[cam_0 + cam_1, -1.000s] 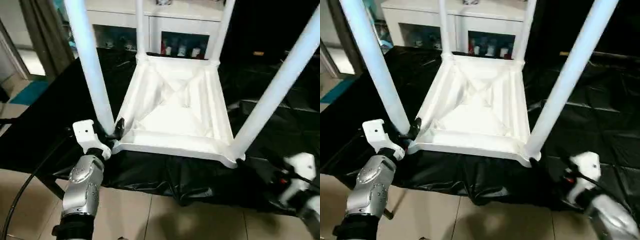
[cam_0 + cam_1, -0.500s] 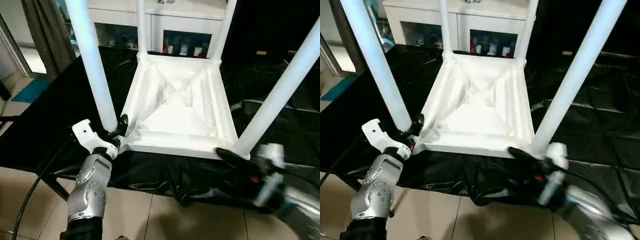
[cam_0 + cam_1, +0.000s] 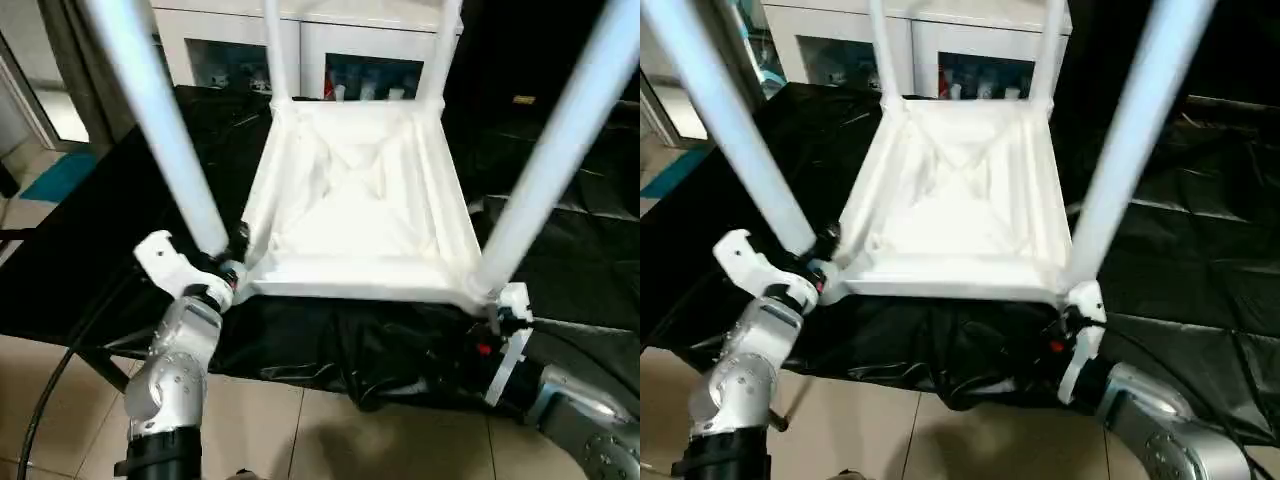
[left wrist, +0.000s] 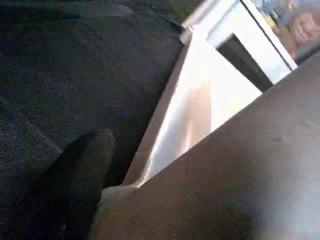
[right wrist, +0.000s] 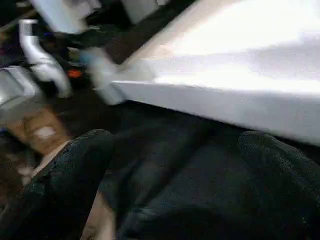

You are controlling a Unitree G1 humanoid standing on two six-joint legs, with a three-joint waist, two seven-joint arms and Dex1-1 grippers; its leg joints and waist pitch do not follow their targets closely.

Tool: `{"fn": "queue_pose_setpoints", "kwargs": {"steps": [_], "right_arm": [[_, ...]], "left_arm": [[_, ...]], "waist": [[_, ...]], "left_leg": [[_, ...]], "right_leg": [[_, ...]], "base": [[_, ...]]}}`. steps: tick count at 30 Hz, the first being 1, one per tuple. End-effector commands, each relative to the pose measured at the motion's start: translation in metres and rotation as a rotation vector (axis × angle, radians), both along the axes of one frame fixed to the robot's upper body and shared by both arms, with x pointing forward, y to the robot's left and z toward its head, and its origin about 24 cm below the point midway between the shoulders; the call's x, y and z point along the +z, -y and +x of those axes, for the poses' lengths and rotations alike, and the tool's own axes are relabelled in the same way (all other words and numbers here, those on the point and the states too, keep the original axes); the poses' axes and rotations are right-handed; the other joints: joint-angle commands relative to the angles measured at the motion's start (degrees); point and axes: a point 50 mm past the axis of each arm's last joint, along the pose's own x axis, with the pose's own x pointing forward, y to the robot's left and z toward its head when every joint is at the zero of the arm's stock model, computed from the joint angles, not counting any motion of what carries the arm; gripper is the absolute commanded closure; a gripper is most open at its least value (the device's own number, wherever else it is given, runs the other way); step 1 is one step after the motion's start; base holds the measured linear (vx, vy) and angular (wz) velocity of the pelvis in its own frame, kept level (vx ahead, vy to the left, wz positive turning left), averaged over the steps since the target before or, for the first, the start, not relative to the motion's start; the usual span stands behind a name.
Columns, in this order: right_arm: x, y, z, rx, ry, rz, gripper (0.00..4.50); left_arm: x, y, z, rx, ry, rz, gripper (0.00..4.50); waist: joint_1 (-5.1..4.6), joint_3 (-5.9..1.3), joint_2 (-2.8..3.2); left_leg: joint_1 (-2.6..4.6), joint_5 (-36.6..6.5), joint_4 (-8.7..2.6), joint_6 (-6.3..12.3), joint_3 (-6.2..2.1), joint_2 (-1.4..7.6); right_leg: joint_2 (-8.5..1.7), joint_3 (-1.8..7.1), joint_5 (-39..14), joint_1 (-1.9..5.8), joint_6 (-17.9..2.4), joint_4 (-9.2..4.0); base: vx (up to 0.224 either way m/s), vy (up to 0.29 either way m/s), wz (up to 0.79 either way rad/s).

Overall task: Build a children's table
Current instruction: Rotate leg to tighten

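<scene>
Reaching at the upturned children's table (image 3: 360, 210): left hand (image 3: 232, 262) & right hand (image 3: 1065, 322), both released.

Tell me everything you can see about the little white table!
The table is white and looks like plastic. It lies upside down on a black cloth, ribbed underside facing up with crossing ridges. Four long round legs stick up from its corner sockets, past the picture's top. The left gripper is at the near left corner by a leg's base; the right gripper is at the near right corner. Both are open.
</scene>
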Motion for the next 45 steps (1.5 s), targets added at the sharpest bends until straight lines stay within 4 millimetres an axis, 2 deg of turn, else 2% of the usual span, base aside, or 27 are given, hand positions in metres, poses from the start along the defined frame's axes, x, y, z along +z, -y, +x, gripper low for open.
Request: {"fn": "queue_pose_setpoints", "kwargs": {"steps": [1, 3, 5, 6, 9, 12, 17, 21, 25, 27, 29, 30, 34, 35, 36, 37, 38, 41, 42, 43, 45], "right_arm": [[0.001, 0.005, 0.004, -0.043, -0.008, -0.008, 0.0], [0.001, 0.004, 0.005, -0.05, -0.012, -0.007, 0.0], [0.001, 0.003, 0.007, -0.056, -0.022, -0.006, 0.0], [0.0, 0.002, 0.008, -0.059, -0.023, -0.005, 0.0], [0.001, -0.002, 0.012, -0.07, -0.021, 0.021, 0.0], [0.003, -0.009, 0.019, -0.066, -0.008, 0.071, 0.0], [0.002, -0.015, 0.028, -0.076, -0.01, 0.075, 0.0], [-0.003, -0.012, 0.027, -0.09, -0.016, 0.04, 0.0], [-0.011, -0.004, 0.023, -0.125, -0.037, -0.026, 0.0], [-0.015, 0.001, 0.02, -0.14, -0.039, -0.067, 0.0], [-0.016, 0.003, 0.019, -0.143, -0.04, -0.079, 0.0], [-0.018, 0.004, 0.017, -0.138, -0.038, -0.095, 0.0], [-0.019, 0.005, 0.015, -0.137, -0.036, -0.112, 0.0], [-0.02, 0.005, 0.015, -0.14, -0.032, -0.12, 0.0], [-0.021, 0.005, 0.015, -0.146, -0.023, -0.133, 0.0], [-0.021, 0.005, 0.015, -0.146, -0.023, -0.133, 0.0], [-0.021, 0.005, 0.015, -0.143, -0.015, -0.15, 0.0], [-0.022, 0.004, 0.015, -0.142, -0.013, -0.153, 0.0], [-0.022, 0.003, 0.014, -0.135, -0.009, -0.154, 0.0], [-0.022, 0.003, 0.014, -0.135, -0.009, -0.154, 0.0], [-0.022, 0.003, 0.013, -0.133, -0.007, -0.149, 0.0]], "left_arm": [[0.001, 0.03, -0.003, 0.005, 0.01, -0.278, 0.07], [0.001, 0.03, -0.003, 0.014, 0.006, -0.3, 0.07], [0.003, 0.031, -0.004, 0.034, 0.003, -0.365, 0.28], [0.004, 0.032, -0.004, 0.027, 0.005, -0.363, 0.35], [0.006, 0.036, -0.004, 0.009, 0.002, -0.364, 0.39], [0.008, 0.041, -0.004, -0.011, -0.002, -0.371, 0.67], [0.012, 0.047, -0.005, -0.054, -0.002, -0.345, 0.81], [0.017, 0.048, -0.006, -0.113, 0.049, -0.159, 0.97], [0.018, 0.053, -0.007, -0.171, 0.056, -0.024, 1.11], [0.018, 0.055, -0.007, -0.206, 0.057, 0.104, 1.17], [0.018, 0.056, -0.007, -0.22, 0.059, 0.145, 1.19], [0.018, 0.058, -0.006, -0.237, 0.059, 0.202, 1.2], [0.017, 0.06, -0.006, -0.258, 0.056, 0.27, 1.26], [0.017, 0.061, -0.007, -0.269, 0.06, 0.298, 1.3], [0.015, 0.061, -0.008, -0.294, 0.069, 0.377, 1.3], [0.015, 0.061, -0.008, -0.295, 0.069, 0.381, 1.3], [0.014, 0.061, -0.01, -0.324, 0.085, 0.454, 1.01], [0.009, 0.06, -0.014, -0.388, 0.097, 0.575, 0.86], [0.002, 0.055, -0.018, -0.418, 0.094, 0.674, 0.86], [0.002, 0.055, -0.018, -0.418, 0.094, 0.674, 0.86], [-0.001, 0.042, -0.021, -0.367, 0.078, 0.7, 0.69]], "waist": [[0.08, -3.0, -1.0], [0.09, -3.13, -0.94], [0.15, -3.35, -1.11], [0.19, -3.34, -1.23], [0.41, -3.41, -1.03], [0.32, -3.44, -0.86], [0.38, -3.52, -0.94], [0.86, -3.74, -0.9], [1.16, -3.68, -0.81], [1.19, -3.69, -0.57], [1.18, -3.63, -0.76], [1.16, -3.53, -0.56], [1.31, -3.29, -0.57], [1.4, -3.27, 0.14], [1.31, -3.29, -0.09], [1.33, -3.3, -0.19], [1.36, -3.3, -0.09], [1.35, -3.24, -0.12], [1.31, -3.27, -0.1], [1.23, -3.26, -0.09], [1.03, -3.12, -0.05]], "left_leg": [[0.74, -3.2, -4.03, 3.57, -1.18, 2.68], [0.75, -2.4, -3.95, 3.63, -1.21, 2.82], [0.65, 0.6, -3.61, 4.51, -1.17, 2.76], [0.65, 0.8, -3.59, 4.7, -1.14, 2.73], [0.67, 1.5, -3.52, 5.09, -1.12, 2.69], [0.76, 1.5, -3.48, 5.04, -1.15, 2.82], [0.77, 2.2, -3.39, 4.49, -1.06, 2.77], [0.9, 3.7, -3.21, 4.86, -1.06, 2.92], [0.82, 3.3, -3.35, 4.2, -1.12, 2.92], [0.88, 2.7, -3.33, 3.69, -1.1, 2.92], [0.84, 1.9, -3.45, 3.53, -1.11, 2.94], [0.92, 0.8, -3.49, 3.27, -1.05, 2.87], [1.04, -3.1, -3.88, 1.95, -1.11, 2.95], [1.09, -3.4, -3.93, 1.62, -1.24, 3.0], [1.13, -3.8, -3.95, 1.35, -1.22, 3.04], [1.07, -3.7, -3.97, 1.32, -1.23, 2.99], [1.06, -3.3, -4.05, 1.35, -1.29, 3.01], [1.06, -3.7, -4.16, 1.3, -1.32, 2.98], [1.15, -4.0, -4.18, 1.08, -1.3, 2.97], [1.08, -4.1, -4.22, 1.15, -1.3, 2.97], [1.03, -5.1, -4.33, 0.73, -1.27, 2.99]], "right_leg": [[-3.78, 1.88, 5.5, 2.17, -13.1, -3.98], [-3.76, 1.93, 6.2, 2.23, -12.9, -3.85], [-3.7, 1.91, 11.2, 2.43, -13.2, -3.39], [-3.74, 1.89, 11.6, 2.42, -13.3, -3.4], [-3.76, 1.86, 12.1, 2.39, -13.3, -3.23], [-3.71, 1.81, 12.0, 2.36, -13.5, -3.16], [-3.65, 1.83, 12.6, 2.5, -13.7, -2.99], [-3.67, 1.79, 15.2, 2.52, -13.0, -2.76], [-3.72, 1.76, 14.4, 2.51, -12.2, -2.76], [-3.72, 1.79, 14.4, 2.47, -11.7, -2.85], [-3.71, 1.78, 14.2, 2.59, -11.5, -2.94], [-3.66, 1.8, 12.8, 2.42, -11.4, -3.16], [-3.77, 1.86, 6.8, 2.26, -11.3, -3.6], [-3.84, 1.88, 5.9, 2.11, -11.3, -3.61], [-3.74, 1.84, 5.5, 2.03, -11.1, -3.76], [-3.7, 1.85, 5.6, 2.02, -10.8, -3.79], [-3.65, 1.82, 5.9, 1.96, -10.6, -3.77], [-3.67, 1.82, 5.6, 1.88, -10.2, -3.74], [-3.61, 1.78, 5.4, 1.8, -10.1, -3.75], [-3.61, 1.79, 5.4, 1.85, -10.0, -3.75], [-3.66, 1.83, 5.1, 1.87, -10.4, -3.76]], "base": [[0.0, 0.0, 0.0], [0.0, 0.0, 0.0], [0.0, 0.0, 0.0], [0.0, 0.0, 0.0], [0.0, 0.0, 0.0], [0.0, 0.0, 0.0], [0.0, 0.0, 0.0], [0.0, 0.0, 0.0], [0.0, 0.0, 0.0], [0.0, 0.0, 0.0], [0.0, 0.0, 0.0], [0.0, 0.0, 0.0], [0.0, 0.0, 0.0], [0.0, 0.0, 0.0], [0.0, 0.0, 0.0], [0.0, 0.0, 0.0], [0.0, 0.0, 0.0], [0.0, 0.0, 0.0], [0.0, 0.0, 0.0], [0.0, 0.0, 0.0], [0.0, 0.0, 0.0]]}}
